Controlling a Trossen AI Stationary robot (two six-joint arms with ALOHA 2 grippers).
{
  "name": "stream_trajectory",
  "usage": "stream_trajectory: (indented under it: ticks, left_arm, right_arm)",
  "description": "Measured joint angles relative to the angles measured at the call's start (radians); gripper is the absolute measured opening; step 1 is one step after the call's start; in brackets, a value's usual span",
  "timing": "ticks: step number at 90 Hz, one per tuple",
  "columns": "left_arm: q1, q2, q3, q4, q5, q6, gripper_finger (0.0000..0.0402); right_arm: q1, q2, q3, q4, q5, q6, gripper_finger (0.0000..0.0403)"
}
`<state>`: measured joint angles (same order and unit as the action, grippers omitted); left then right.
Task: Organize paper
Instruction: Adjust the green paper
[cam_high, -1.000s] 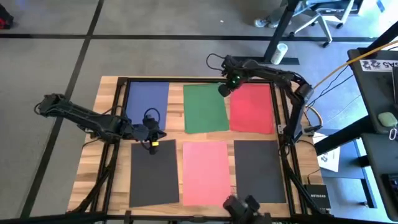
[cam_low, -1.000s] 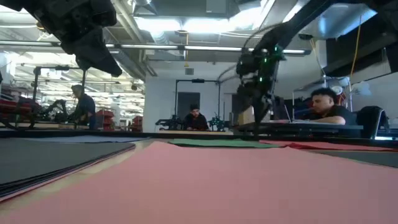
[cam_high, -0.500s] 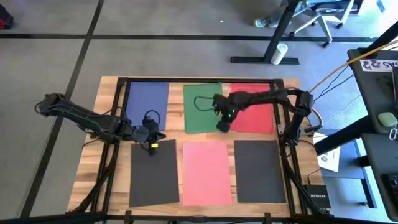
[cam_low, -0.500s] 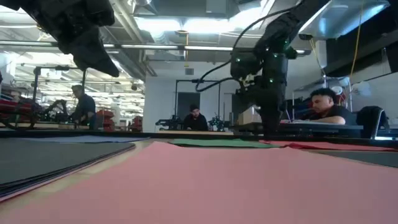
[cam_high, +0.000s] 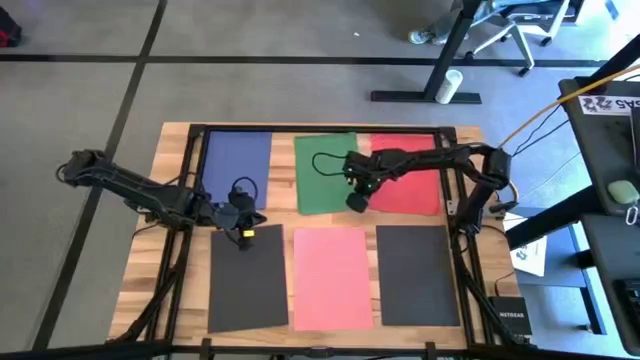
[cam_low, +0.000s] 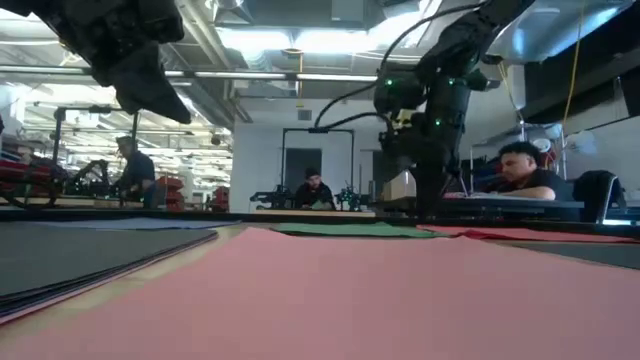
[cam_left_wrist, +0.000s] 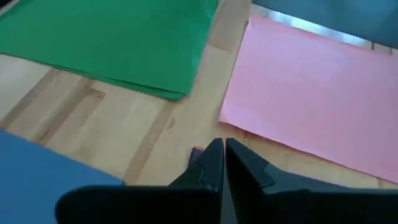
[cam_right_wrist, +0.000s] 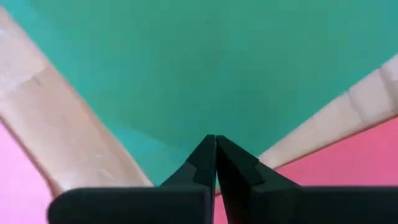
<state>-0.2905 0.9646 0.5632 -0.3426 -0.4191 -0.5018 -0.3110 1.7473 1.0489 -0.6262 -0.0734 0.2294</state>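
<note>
Six sheets of paper lie flat on the wooden table. Along the far side are blue (cam_high: 237, 160), green (cam_high: 328, 172) and red (cam_high: 408, 175). Along the near side are black (cam_high: 248, 278), salmon pink (cam_high: 333, 277) and dark grey (cam_high: 417, 275). My right gripper (cam_high: 355, 203) is shut, with its tips down at the green sheet's near right corner. My left gripper (cam_high: 246, 232) is shut and hangs above the table (cam_left_wrist: 149, 134), between the blue and black sheets, holding nothing. My right gripper sets its shut fingertips (cam_right_wrist: 215, 142) on the green sheet just inside its near right corner (cam_right_wrist: 186, 134), coming from above and pointing down. The sheet lies flat on the table. The low view shows the fingers (cam_low: 428, 200) reaching down to sheet level.
A dark frame rail (cam_high: 320, 128) runs along the table's far edge and down both sides. Bare wood shows in the gaps between the sheets (cam_high: 285, 215). People sit at desks in the room beyond the table (cam_low: 525, 165).
My right gripper has moved from the far edge between the green and red sheets toward the near edge and down, ending at the green sheet's near right corner. The sheets have stayed in place.
</note>
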Motion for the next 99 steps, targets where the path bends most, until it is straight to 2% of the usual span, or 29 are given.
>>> stream_trajectory:
  ticks: [44, 80, 99]
  left_arm:
    - [0.0, 0.0, 0.0, -0.016, 0.0, -0.02, 0.0001]
    - [-0.005, 0.0, 0.0, -0.02, 0.0, -0.026, 0.0001]
    - [-0.005, 0.0, 0.0, -0.025, 0.0, -0.033, 0.0001]
  right_arm:
    - [0.011, 0.07, 0.0, 0.057, -0.059, 0.002, 0.0]
    - [0.011, 0.071, 0.001, 0.165, -0.075, 0.056, 0.0]
    - [0.011, 0.0, 0.016, 0.051, -0.096, -0.004, 0.0]
